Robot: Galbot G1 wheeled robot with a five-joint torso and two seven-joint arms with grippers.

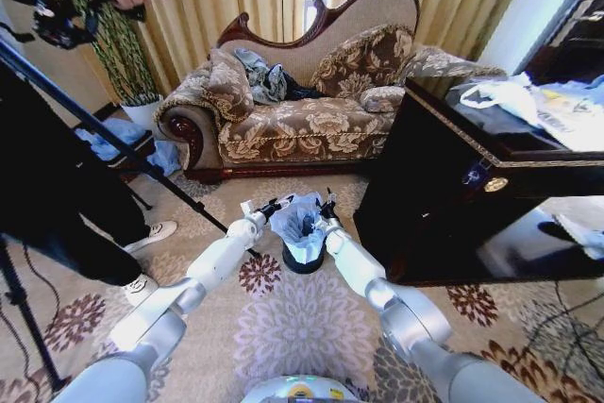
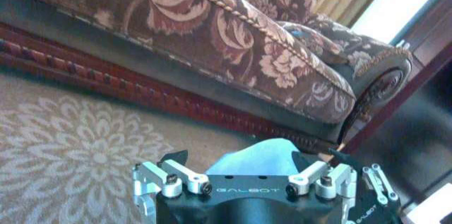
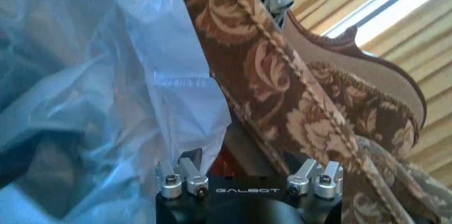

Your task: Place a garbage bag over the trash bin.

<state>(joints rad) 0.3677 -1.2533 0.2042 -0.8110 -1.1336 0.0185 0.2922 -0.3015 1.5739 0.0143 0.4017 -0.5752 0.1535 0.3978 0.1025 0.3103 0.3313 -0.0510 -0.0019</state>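
The trash bin (image 1: 304, 261) is a small black cylinder standing on the patterned carpet in front of the sofa. The pale blue-white garbage bag (image 1: 296, 218) stands crumpled over its top, hiding the rim. My left gripper (image 1: 275, 206) is at the bag's left edge. In the left wrist view it (image 2: 255, 156) is open, with a hump of the bag (image 2: 263, 156) between its fingers. My right gripper (image 1: 327, 209) is at the bag's right edge. In the right wrist view it (image 3: 242, 156) is open, and the bag (image 3: 92, 91) hangs against one finger.
A floral sofa (image 1: 302, 110) stands just beyond the bin. A dark glossy table (image 1: 472, 205) with white bags on it is close on the right. On the left are a tripod leg (image 1: 113, 143) and a person's shoes (image 1: 151, 233). Carpet lies open near me.
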